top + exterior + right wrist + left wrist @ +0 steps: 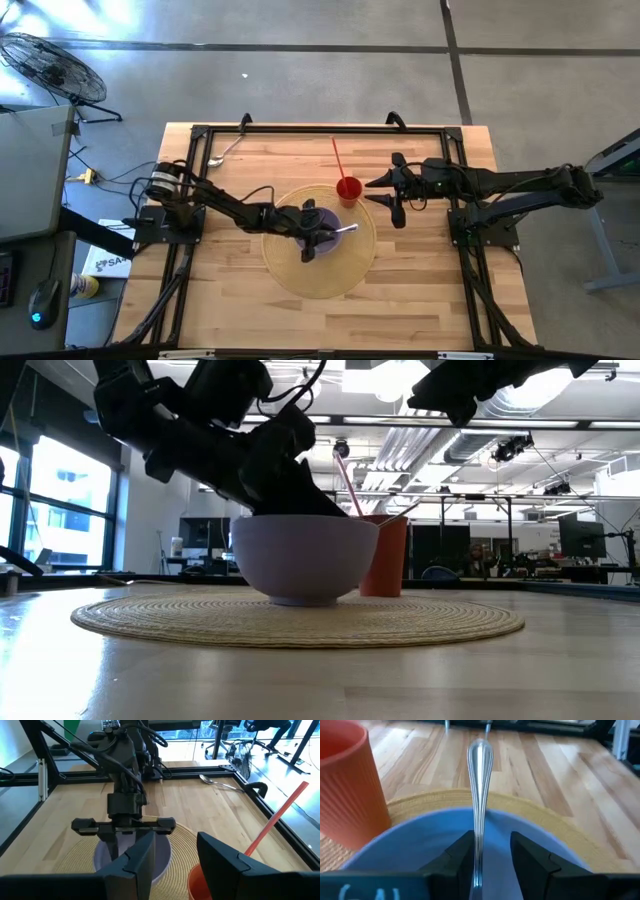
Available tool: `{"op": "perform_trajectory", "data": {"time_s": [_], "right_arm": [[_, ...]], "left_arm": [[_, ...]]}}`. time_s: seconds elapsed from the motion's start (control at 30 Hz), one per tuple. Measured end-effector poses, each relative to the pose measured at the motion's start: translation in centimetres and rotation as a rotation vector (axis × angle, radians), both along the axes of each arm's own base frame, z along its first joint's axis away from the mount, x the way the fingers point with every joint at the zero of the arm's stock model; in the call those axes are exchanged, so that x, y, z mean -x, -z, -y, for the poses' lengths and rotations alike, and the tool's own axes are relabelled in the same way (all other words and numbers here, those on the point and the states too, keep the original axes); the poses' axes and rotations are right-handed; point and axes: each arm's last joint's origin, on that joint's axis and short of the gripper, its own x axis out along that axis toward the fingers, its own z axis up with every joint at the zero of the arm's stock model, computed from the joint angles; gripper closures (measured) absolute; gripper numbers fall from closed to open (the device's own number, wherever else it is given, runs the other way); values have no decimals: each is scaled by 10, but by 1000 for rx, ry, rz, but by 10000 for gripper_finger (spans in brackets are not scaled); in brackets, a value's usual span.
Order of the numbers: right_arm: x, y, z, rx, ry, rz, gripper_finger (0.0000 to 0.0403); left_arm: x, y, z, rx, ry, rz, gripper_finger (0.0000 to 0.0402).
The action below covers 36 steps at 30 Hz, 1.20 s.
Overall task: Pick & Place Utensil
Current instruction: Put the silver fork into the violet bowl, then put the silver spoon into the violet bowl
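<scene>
A lilac bowl (322, 218) stands on a round woven placemat (320, 275) at the table's middle. A silver utensil (479, 780) lies in the bowl, with its handle over the rim (346, 230) toward the table's right. My left gripper (492, 865) reaches down into the bowl, its fingers apart on either side of the handle's lower part. My right gripper (384, 195) is open and empty, in the air to the right of the red cup (348, 188). My left gripper has one finger (464, 857) right beside the utensil's handle (478, 845), and bowl shows between the handle and the other finger. I cannot tell whether the near finger touches it. The handle lies on the bowl's rim.
The red ribbed cup holds a red straw (338, 160) and stands on the mat's far edge, close to the bowl. A second spoon (225, 150) lies at the table's far left. A black frame (320, 130) runs round the table.
</scene>
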Motion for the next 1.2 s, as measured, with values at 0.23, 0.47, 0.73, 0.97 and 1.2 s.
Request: {"op": "perform_trajectory", "data": {"time_s": [0.23,0.47,0.73,0.97,1.2], "right_arm": [[0,0,0,3,-1,0,263],[0,-1,0,9,-2,7,263],[0,-1,0,9,-2,7,263],[0,-1,0,9,-5,5,263],[3,9,-2,-27,-69,-96,263]], "left_arm": [[1,-6,0,3,4,12,277],[11,-25,-1,-25,5,-18,277],[38,-57,-10,-117,-159,-111,277],[64,-71,-19,-186,-350,-224,277],[83,-73,-43,-155,-558,-322,277]]}}
